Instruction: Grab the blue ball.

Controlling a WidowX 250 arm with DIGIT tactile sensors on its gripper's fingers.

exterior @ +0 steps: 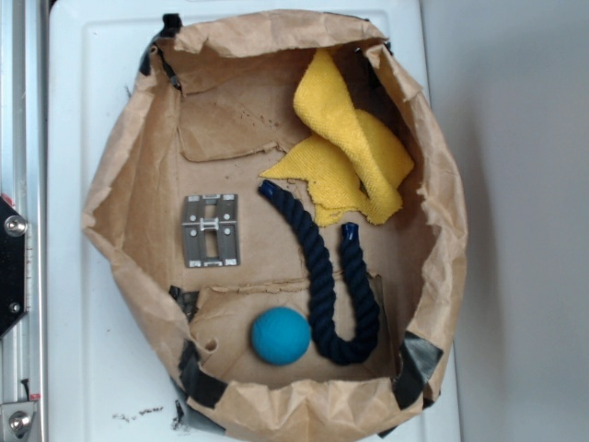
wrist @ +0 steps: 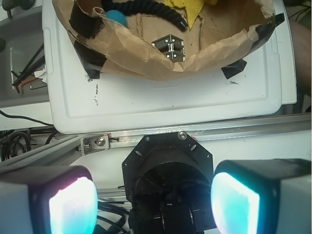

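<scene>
We see the tool (wrist: pixel 153 195) spread wide, holding nothing, well short of the paper bag (exterior: pixel 120 184). Inside the bag, the blue ball (exterior: pixel 281 335) lies touching the navy rope (exterior: pixel 322 276), below the metal plate (exterior: pixel 211 230).

The ball (exterior: pixel 281 335) lies open from above on the floor of the paper bag (exterior: pixel 115 193), but the rope (exterior: pixel 324 276) touches or nearly touches its right side and the bag's crumpled front wall (exterior: pixel 304 401) rises just beside it, so room shows mainly to its left and toward the plate (exterior: pixel 212 230). The cloth (exterior: pixel 354 152) fills the far right corner, well apart from the ball. In the wrist view the gripper (wrist: pixel 156 200) sits outside the bag with its pads (wrist: pixel 73 204) spread wide, and the bag's near wall (wrist: pixel 161 61) stands between it and the ball (wrist: pixel 117 17).
</scene>
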